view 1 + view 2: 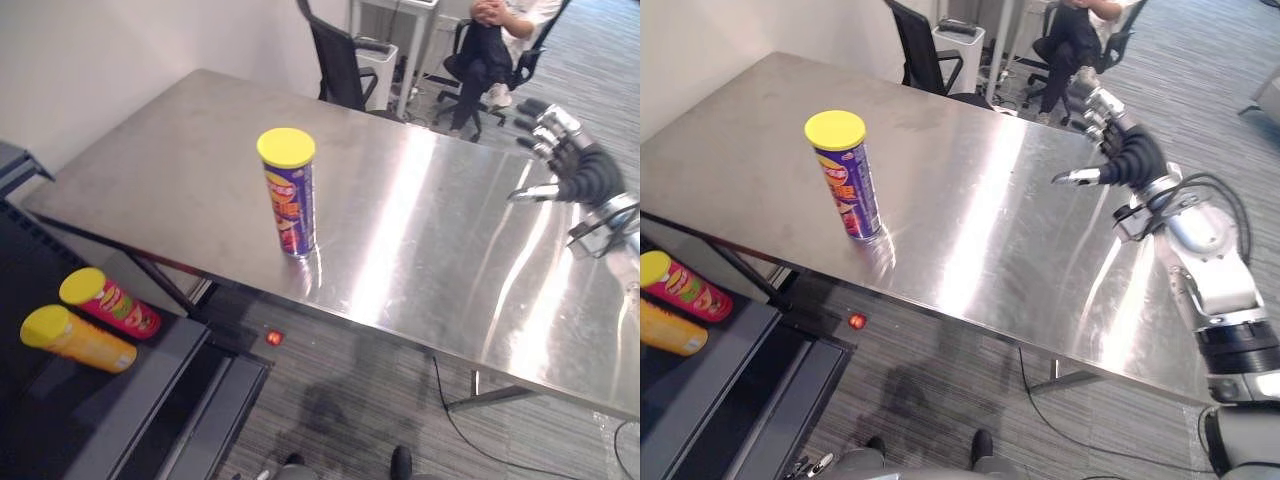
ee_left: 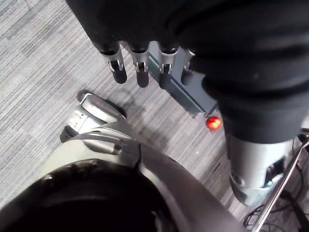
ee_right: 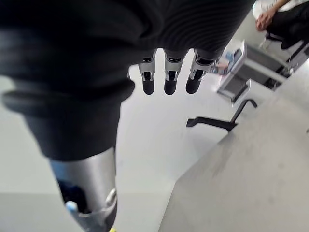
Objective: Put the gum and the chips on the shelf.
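Purple chips can [image 1: 288, 195]: upright on the bench [image 1: 180, 150], yellow lid up, close to the near edge; nothing touches it.
Red chips can [image 1: 110, 302]: stands upright on the dark shelf [image 1: 150, 390], at 7 o'clock from the purple can.
Orange chips can [image 1: 78, 340]: stands just beside the red one on the same shelf, on the nearer side.
Right hand [image 1: 1127, 155]: hovers over the bench at 3 o'clock from the purple can, well apart from it; fingers [image 1: 1102, 108] released and straight, thumb out to the side, holding nothing.
Left hand [image 2: 145, 29]: hangs over the floor [image 2: 43, 72]; fingers [image 2: 117, 69] released and straight, holding nothing.
Floor: a small red thing [image 1: 274, 338] lies under the bench's near edge.
Background: a black chair [image 1: 340, 60] at 12 o'clock beyond the bench, a seated person [image 1: 500, 30] at 1 o'clock.
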Motion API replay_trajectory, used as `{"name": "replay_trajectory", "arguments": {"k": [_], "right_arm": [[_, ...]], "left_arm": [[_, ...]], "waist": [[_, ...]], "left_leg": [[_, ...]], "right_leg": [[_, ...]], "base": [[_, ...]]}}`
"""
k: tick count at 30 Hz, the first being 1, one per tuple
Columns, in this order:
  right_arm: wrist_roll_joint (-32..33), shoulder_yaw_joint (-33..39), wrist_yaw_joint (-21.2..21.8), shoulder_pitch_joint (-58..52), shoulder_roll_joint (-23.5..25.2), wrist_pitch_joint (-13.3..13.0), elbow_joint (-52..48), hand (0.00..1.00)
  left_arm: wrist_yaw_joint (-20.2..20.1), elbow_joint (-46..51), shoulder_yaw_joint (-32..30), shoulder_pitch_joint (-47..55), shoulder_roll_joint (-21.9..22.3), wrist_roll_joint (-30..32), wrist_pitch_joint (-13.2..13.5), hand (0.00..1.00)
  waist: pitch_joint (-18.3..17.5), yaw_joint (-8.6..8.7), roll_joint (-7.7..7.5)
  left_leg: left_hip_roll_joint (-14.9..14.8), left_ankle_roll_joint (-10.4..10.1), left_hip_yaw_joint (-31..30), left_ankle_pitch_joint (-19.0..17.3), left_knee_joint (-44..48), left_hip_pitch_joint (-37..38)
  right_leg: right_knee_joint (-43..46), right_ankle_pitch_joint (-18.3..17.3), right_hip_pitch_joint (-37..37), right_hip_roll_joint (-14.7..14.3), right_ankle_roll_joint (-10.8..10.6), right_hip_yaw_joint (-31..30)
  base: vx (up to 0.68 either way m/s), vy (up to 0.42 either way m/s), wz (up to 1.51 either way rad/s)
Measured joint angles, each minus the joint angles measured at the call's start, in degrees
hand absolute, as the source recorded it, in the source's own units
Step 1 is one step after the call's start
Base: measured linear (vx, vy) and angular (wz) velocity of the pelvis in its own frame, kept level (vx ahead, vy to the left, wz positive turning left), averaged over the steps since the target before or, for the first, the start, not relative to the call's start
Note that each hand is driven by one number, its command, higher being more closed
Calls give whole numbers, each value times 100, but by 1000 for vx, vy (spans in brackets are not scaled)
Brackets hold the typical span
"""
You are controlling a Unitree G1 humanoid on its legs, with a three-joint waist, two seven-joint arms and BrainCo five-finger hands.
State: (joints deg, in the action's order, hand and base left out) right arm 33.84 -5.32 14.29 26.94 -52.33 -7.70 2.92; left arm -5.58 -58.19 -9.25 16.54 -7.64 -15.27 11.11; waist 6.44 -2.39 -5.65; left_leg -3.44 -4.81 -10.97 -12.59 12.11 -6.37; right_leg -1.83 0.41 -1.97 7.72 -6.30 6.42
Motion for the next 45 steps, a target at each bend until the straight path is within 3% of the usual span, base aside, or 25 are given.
{"name": "replay_trajectory", "arguments": {"k": [4, 17, 28, 33, 40, 45], "right_arm": [[98, -270, 9, 107, 197, 14, 15, 0], [9, -938, -39, 644, 613, 227, 285, 0], [-33, -1129, -144, 978, 613, 242, 605, 0], [-242, -1323, -267, 1483, 613, 257, 725, 0], [-254, -1489, -303, 1854, 614, 266, 846, 0], [-271, -1843, -339, 2250, 615, 347, 1170, 0]], "left_arm": [[-45, 6, 69, -67, -62, -21, 0, 0], [-42, 127, 233, -180, -237, -25, -10, 0], [-19, 180, 284, -356, -261, -25, -50, 0], [16, 232, 287, -412, -298, -29, -51, 0], [35, 249, 368, -437, -392, -29, -49, 0], [55, 247, 368, -492, -392, -56, -50, 0]], "waist": [[25, -170, -64], [164, -414, -306], [381, -528, -317], [504, -570, -397], [569, -587, -529], [578, -624, -535]], "left_leg": [[20, 0, -147, 31, -16, -64], [114, -29, -563, 369, -212, -382], [33, -206, -839, 761, -587, -557], [-41, -278, -964, 986, -838, -663], [-22, -275, -993, 994, -838, -712], [-22, -275, -1003, 993, -838, -737]], "right_leg": [[-2, 20, 9, 8, 3, 153], [-166, 274, -91, 58, 17, 620], [-222, 268, -281, -12, 10, 812], [-227, 280, -443, -63, 0, 908], [-248, 288, -467, -49, -9, 935], [-264, 290, -478, -53, -11, 947]], "base": [[27, 5, 21], [-31, 7, 16], [-72, -33, 10], [-41, -36, 11], [35, -14, 3], [16, -8, 1]]}}
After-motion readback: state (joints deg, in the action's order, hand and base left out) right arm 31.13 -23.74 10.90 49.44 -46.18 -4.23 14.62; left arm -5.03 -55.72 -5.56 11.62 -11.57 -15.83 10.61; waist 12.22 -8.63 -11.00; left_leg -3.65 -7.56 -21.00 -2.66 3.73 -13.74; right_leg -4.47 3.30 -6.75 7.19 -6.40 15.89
